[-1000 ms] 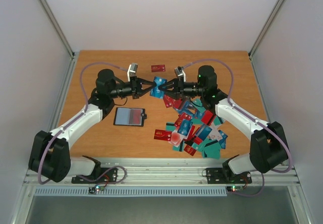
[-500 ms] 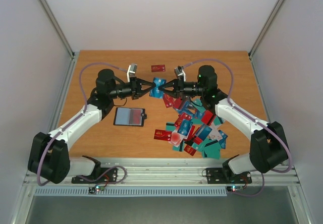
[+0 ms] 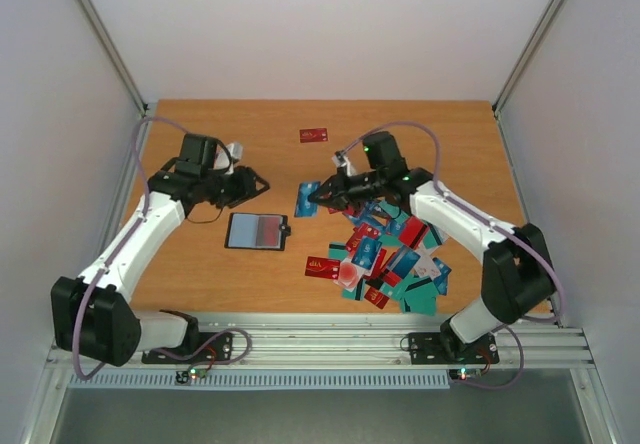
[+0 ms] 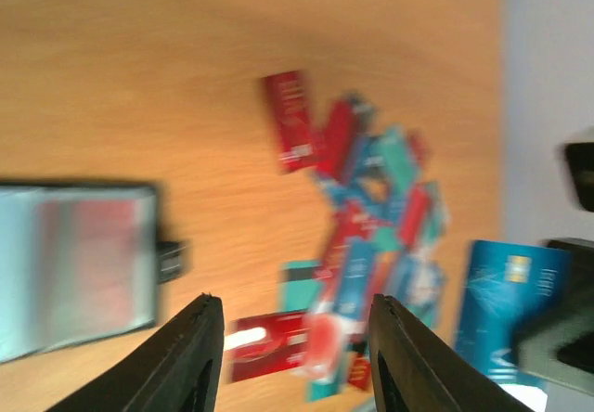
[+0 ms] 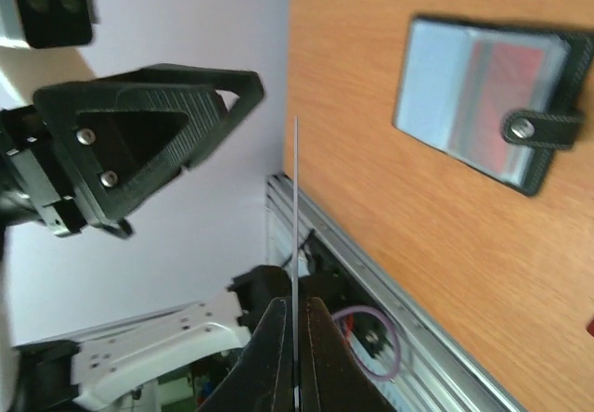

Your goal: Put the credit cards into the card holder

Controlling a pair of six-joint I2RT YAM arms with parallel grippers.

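While my left arm (image 3: 140, 236) bends in over the left side, my left gripper (image 3: 252, 182) hangs spread wide and empty, just beyond the card holder (image 3: 257, 231). The holder lies flat and open, black with a clear window. To its right, my right gripper (image 3: 318, 194) pinches a blue credit card (image 3: 306, 200) on edge. The other credit cards (image 3: 390, 259) lie heaped beneath that arm.

Tabletop (image 3: 200, 284): orange-brown wood grain.
Card holder (image 3: 257, 231), just near side of left jaws: black rim and snap tab; clear window showing pale grey-blue, red.
Credit cards (image 3: 390, 259), heap on near side of right jaws: red, teal, blue, some white, dark stripes.
Blue card (image 3: 307, 199), pinched in right jaws: blue, pale streaks, gold chip.
Lone red card (image 3: 314, 135), beyond both jaws: dark red, white marks.
Jaws: black.
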